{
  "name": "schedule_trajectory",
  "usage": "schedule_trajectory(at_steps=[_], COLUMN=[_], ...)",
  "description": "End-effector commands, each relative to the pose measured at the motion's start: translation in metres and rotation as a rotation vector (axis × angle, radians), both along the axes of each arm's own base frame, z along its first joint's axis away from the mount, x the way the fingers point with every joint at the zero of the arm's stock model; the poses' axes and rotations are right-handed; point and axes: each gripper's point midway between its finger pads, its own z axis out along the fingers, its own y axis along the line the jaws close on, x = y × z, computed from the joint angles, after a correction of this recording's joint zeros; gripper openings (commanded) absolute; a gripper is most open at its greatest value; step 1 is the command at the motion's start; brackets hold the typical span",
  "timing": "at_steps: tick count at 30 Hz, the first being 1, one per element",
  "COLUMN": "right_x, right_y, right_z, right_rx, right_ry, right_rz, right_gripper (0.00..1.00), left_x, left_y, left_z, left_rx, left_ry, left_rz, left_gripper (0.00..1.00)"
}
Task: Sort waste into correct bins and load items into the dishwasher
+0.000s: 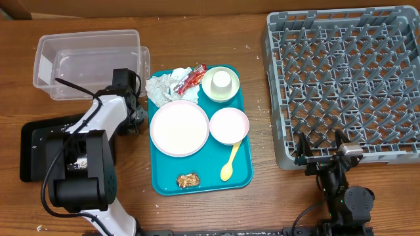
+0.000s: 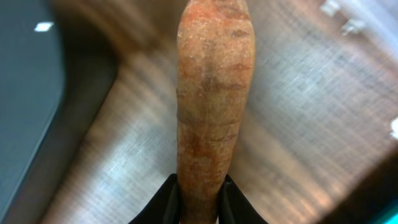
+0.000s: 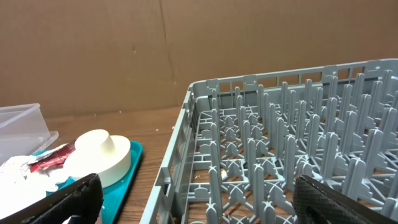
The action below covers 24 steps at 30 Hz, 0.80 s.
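The left gripper [image 2: 199, 205] pinches the near end of a carrot stick [image 2: 214, 106], which is orange, matte and faintly ridged, with a rounded tip. Its long axis runs straight out from the fingers [image 2: 166, 204] over bare wood beside the black tray [image 2: 25, 112], seemingly held off the surface. The teal tray [image 1: 203, 172] holds a round plate [image 1: 179, 128], a bowl [image 1: 229, 125], a cup [image 1: 223, 80] in a second bowl [image 1: 209, 90], a crumpled napkin [image 1: 167, 84], a red wrapper [image 1: 191, 78], a yellow spoon [image 1: 230, 164] and a crumbly brown chunk [image 1: 188, 179]. The right gripper [image 1: 321, 152] gapes wide beside the pegged grey rack [image 1: 272, 98].

The table [image 1: 262, 203] holds tub [image 1: 88, 34], black tray [image 1: 29, 154], teal tray [image 1: 203, 182] (central), rack [image 1: 270, 85].
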Motion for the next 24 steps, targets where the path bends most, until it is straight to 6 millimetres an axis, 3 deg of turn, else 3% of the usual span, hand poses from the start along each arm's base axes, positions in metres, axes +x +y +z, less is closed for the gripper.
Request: schedule_trajectory(at_steps=[1,5,14,18,24], right_x=[0.000,0.000,0.000,0.000,0.000], right_y=[-0.001,-0.001,-0.001,-0.001,-0.001], right_z=[-0.002,-0.002,-0.002,-0.002,-0.002], right_rx=[-0.004,-0.004,-0.004,-0.004,-0.004], right_ry=[-0.002,-0.002,-0.002,-0.002,-0.002], right_rz=[-0.006,-0.006,-0.006,-0.006,-0.006], right_gripper=[1.00,1.00,1.00,1.00,1.00], left_x=[0.001,0.003,0.006,-0.006,-0.026], left_y=[0.001,0.001,0.005,0.025,0.067], left_z=[0.011,0.033,0.112,0.126,0.119], left_rx=[0.012,0.012,0.022,0.065,0.110], left_ry=[0.018,0.025,-0.092,-0.094,-0.040], left_rz=[-0.020,-0.020,-0.013,0.034,0.148], left_gripper=[0.17,0.17,0.21,0.22,0.21])
